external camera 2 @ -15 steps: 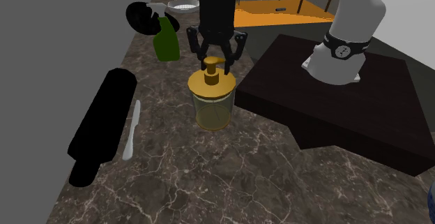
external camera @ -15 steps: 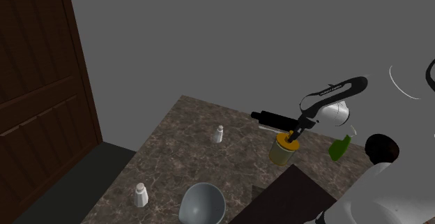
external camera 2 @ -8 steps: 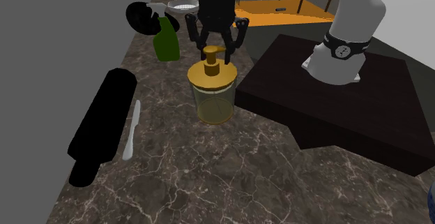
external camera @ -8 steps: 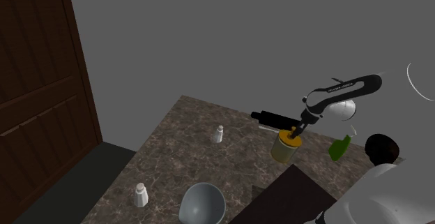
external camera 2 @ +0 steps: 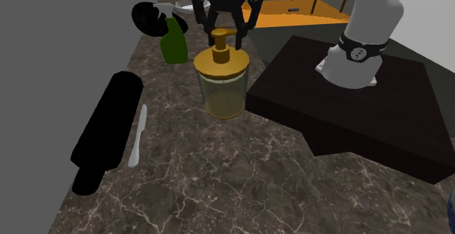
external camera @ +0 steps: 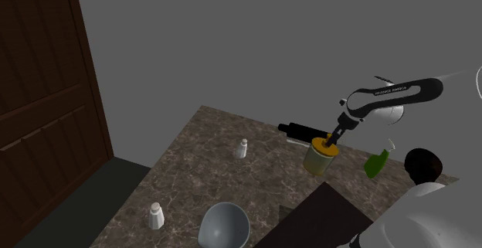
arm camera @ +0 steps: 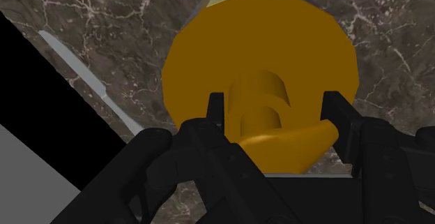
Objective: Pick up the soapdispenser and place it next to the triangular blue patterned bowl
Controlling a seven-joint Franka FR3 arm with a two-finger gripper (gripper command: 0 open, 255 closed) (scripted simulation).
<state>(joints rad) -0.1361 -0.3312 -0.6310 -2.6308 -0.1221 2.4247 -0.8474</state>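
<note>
We see the gripper (external camera 2: 224,37) clamped on the pump of the soap dispenser (external camera 2: 223,87), near the counter's (external camera 2: 240,181) wall-side edge. We cannot tell if its base touches the counter. A black roller (external camera 2: 108,130) and a green spray bottle (external camera 2: 173,43) flank it. The grey bowl (external camera: 224,225) is cut off.

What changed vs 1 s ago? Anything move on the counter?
The black two-finger gripper, clasping the pump of the gold-capped translucent yellow soap dispenser, rose and lifted it a little off the dark marble counter. Grip unchanged. The green spray bottle, black cylinder and grey bowl stayed put.
</note>
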